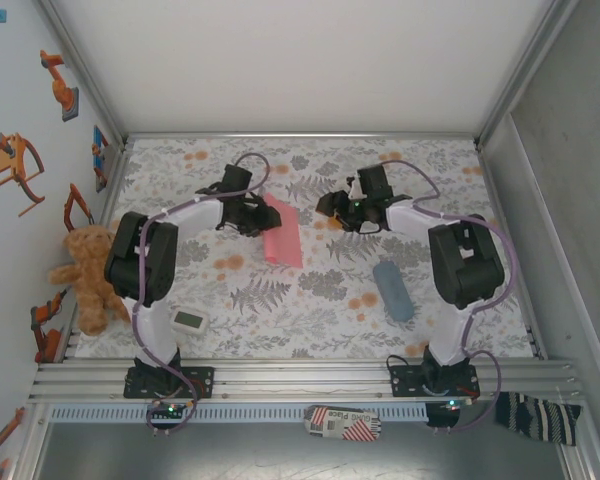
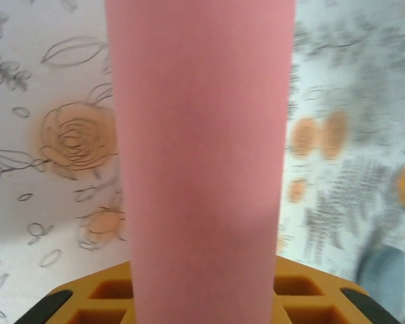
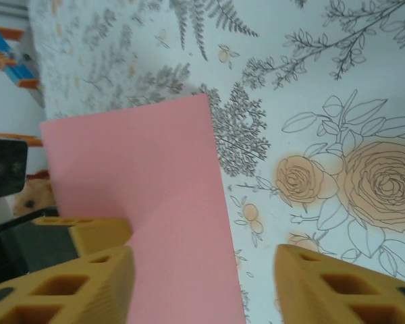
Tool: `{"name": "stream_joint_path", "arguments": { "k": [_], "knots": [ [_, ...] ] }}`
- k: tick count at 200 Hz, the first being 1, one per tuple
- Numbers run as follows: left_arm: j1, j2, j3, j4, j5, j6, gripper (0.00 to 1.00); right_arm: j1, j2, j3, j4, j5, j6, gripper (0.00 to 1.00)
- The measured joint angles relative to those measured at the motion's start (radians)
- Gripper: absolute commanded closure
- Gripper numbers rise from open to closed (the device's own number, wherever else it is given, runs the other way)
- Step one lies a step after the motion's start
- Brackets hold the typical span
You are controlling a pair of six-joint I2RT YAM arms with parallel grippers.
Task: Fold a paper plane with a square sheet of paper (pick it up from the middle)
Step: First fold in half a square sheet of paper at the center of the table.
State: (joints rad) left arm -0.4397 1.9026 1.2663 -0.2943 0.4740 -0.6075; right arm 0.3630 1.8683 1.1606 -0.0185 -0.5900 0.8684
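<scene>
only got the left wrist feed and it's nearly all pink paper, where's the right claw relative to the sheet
observer: from above, the right claw sits just right of the pink paper, with a gap between them.
operator: is it open
observer: yes, its own wrist view shows the fingers spread wide, pointed toward the paper's right edge.
operator: anything else near the sheet
observer: a grey-blue pouch lies further right and nearer the arm bases, not touching the paper.
</scene>
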Motion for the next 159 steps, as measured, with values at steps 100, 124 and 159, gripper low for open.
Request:
{"name": "stream_joint_path", "arguments": {
  "k": [100, 124, 159],
  "knots": [
    [0.085, -0.209, 0.0, 0.273, 0.308, -0.267, 0.69, -0.03, -0.082, -0.044, 0.44, -0.22, 0.226, 0.03],
    [0.085, -0.209, 0.0, 0.362, 0.359, -0.368, 0.69, -0.015, -0.042, -0.04, 0.62, -0.256, 0.35, 0.03],
    [0.085, -0.209, 0.0, 0.442, 0.401, -0.453, 0.69, 0.014, 0.045, -0.001, 0.741, -0.287, 0.469, 0.03]
  ]
}}
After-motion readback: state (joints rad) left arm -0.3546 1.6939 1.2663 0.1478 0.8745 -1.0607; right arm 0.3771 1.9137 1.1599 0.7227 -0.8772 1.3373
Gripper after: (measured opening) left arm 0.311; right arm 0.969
